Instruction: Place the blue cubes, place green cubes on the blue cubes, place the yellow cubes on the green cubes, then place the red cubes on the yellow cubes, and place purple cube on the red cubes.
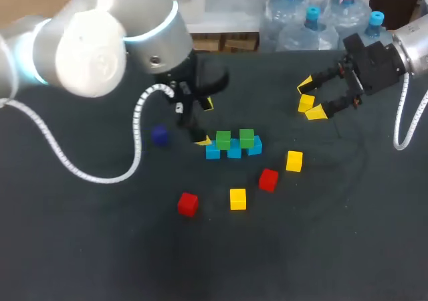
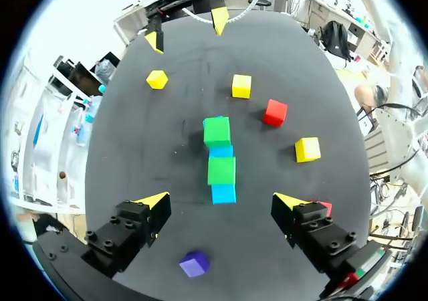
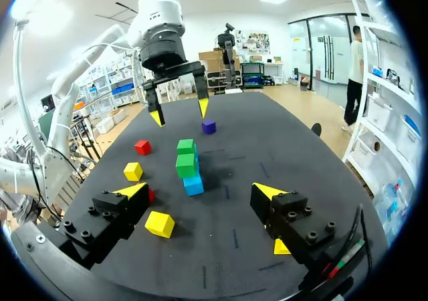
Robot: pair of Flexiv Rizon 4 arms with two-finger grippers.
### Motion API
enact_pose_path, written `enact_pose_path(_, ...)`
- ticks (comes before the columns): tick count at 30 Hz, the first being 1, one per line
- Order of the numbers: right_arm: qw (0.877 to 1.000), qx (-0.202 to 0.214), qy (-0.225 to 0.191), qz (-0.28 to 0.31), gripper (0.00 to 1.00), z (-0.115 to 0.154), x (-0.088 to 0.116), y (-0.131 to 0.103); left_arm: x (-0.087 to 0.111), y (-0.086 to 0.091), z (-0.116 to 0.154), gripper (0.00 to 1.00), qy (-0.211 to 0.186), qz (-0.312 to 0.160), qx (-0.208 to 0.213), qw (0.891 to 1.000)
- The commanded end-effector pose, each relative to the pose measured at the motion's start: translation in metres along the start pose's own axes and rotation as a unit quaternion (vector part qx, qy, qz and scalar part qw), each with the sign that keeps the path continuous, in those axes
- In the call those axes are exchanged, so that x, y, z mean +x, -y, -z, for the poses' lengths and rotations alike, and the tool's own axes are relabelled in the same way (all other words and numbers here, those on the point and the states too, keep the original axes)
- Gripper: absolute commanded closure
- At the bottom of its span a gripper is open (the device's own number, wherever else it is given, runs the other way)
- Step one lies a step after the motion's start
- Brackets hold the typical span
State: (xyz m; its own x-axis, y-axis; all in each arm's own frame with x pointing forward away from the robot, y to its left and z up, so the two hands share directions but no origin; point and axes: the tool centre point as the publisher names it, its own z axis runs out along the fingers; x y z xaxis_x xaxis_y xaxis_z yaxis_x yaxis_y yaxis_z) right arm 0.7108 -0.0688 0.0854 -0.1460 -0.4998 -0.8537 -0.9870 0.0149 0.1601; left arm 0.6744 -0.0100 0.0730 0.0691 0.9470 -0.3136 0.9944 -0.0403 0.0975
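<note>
Stack (image 2: 221,169) ahead of left end effector (image 2: 221,195), open, empty | yellow cube (image 3: 159,224) under right end effector (image 3: 198,186), open, empty

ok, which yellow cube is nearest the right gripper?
The yellow cube just under the right gripper; the other two lie farther off, by the red cubes.

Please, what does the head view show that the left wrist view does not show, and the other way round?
Only the head view shows the left arm, all three blue cubes clearly, and both red cubes unhidden. Only the left wrist view shows the left gripper with its black fingers in full, spread wide. Both views show the green cubes, three yellow cubes, the purple cube and the open right gripper.
</note>
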Motion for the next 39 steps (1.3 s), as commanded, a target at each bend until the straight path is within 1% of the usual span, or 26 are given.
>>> enact_pose_path(1, 1.000, 0.000, 0.000, 0.001, 0.00, 0.000, 0.000, 0.000, 0.014, 0.009, 0.008, 0.00, 0.074, -0.005, -0.045, 0.996)
enact_pose_path(6, 1.000, 0.000, 0.000, 0.001, 0.00, 0.000, 0.000, 0.000, 0.020, 0.008, 0.012, 0.00, 0.103, -0.007, -0.057, 0.993)
enact_pose_path(15, 1.000, 0.000, 0.000, 0.001, 0.00, 0.000, 0.000, 0.000, 0.035, 0.010, 0.017, 0.00, 0.133, -0.004, -0.070, 0.989)
enact_pose_path(18, 1.000, 0.000, 0.000, 0.001, 0.00, 0.000, 0.000, 0.000, 0.039, 0.009, 0.019, 0.00, 0.136, -0.002, -0.070, 0.988)
enact_pose_path(20, 1.000, 0.000, 0.000, 0.001, 0.00, 0.000, 0.000, 0.000, 0.041, 0.007, 0.020, 0.00, 0.147, 0.000, -0.059, 0.987)
enact_pose_path(23, 1.000, 0.000, 0.000, 0.001, 0.00, 0.000, 0.000, 0.000, 0.043, 0.003, 0.020, 0.00, 0.150, 0.008, -0.043, 0.988)
enact_pose_path(28, 1.000, 0.000, 0.000, 0.001, 0.00, 0.000, 0.000, 0.000, 0.043, -0.002, 0.022, 0.00, 0.143, 0.022, -0.015, 0.989)
enact_pose_path(31, 1.000, 0.000, 0.000, 0.001, 0.00, 0.000, 0.000, 0.000, 0.042, -0.004, 0.025, 0.00, 0.142, 0.021, -0.013, 0.989)
enact_pose_path(34, 1.000, 0.000, 0.000, 0.001, 0.00, 0.000, 0.000, 0.000, 0.041, -0.006, 0.031, 0.00, 0.151, 0.000, -0.019, 0.988)
enact_pose_path(39, 1.000, 0.000, 0.000, 0.001, 0.00, 0.000, 0.000, 0.000, 0.041, -0.006, 0.031, 0.00, 0.151, 0.000, -0.019, 0.988)
